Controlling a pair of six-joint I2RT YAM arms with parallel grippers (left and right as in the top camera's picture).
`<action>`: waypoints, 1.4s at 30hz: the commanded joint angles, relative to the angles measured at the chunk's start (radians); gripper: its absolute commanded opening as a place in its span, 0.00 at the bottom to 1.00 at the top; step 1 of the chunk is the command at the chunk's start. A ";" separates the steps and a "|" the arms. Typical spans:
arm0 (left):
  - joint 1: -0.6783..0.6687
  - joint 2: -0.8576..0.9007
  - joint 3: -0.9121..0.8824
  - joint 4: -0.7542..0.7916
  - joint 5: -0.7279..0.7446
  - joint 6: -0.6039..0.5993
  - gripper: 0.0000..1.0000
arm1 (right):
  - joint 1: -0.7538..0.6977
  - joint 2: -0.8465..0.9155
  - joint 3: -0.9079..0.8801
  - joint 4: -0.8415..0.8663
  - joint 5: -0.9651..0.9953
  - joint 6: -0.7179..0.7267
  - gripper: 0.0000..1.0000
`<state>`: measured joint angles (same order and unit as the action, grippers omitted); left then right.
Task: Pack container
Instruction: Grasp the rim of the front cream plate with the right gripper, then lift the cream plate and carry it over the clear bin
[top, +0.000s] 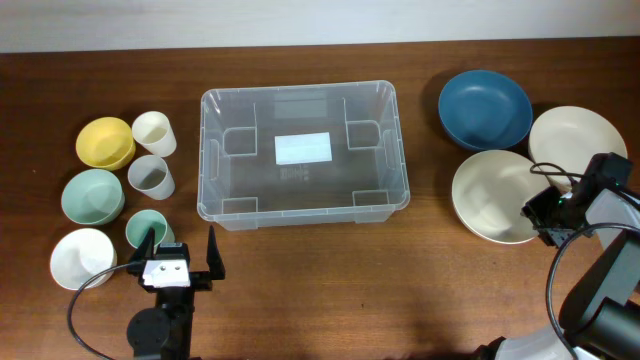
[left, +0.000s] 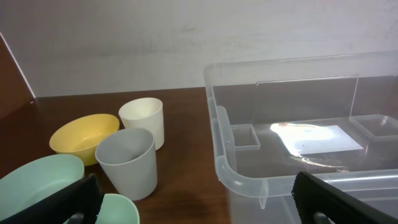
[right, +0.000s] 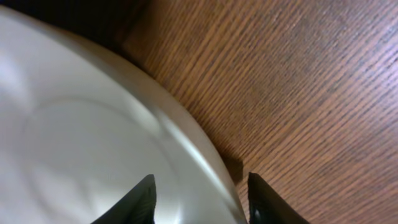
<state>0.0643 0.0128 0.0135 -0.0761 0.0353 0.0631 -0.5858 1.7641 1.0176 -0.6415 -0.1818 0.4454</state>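
Observation:
The container (top: 205, 150), a large clear bin with a white label on its base, stands empty at the table's middle. It also shows in the left wrist view (left: 227, 163). My left gripper (top: 181, 252) is open and empty, just in front of the container's front left corner, beside a green cup (top: 146, 229). In the left wrist view the gripper (left: 199, 208) frames cups and part of the container. My right gripper (top: 541, 213) is closing and straddles the right rim of a cream bowl (top: 490, 195). In the right wrist view the gripper (right: 200, 200) has one finger over that bowl (right: 74, 143) and one over the table.
Left of the container stand a yellow bowl (top: 105, 142), a cream cup (top: 154, 132), a grey cup (top: 151, 177), a pale green bowl (top: 93, 195) and a white bowl (top: 82, 258). On the right are a blue bowl (top: 485, 108) and another cream bowl (top: 577, 140).

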 joint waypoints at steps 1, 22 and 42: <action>0.005 -0.008 -0.004 -0.003 0.013 -0.006 0.99 | -0.003 0.023 0.000 0.001 0.010 0.005 0.38; 0.005 -0.008 -0.005 -0.003 0.013 -0.006 0.99 | -0.007 -0.031 -0.002 -0.106 -0.240 -0.050 0.04; 0.005 -0.008 -0.005 -0.003 0.013 -0.006 0.99 | 0.166 -0.558 0.230 -0.093 -0.647 0.021 0.04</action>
<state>0.0643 0.0128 0.0135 -0.0761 0.0353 0.0631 -0.5537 1.2682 1.2095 -0.7689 -0.7849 0.3943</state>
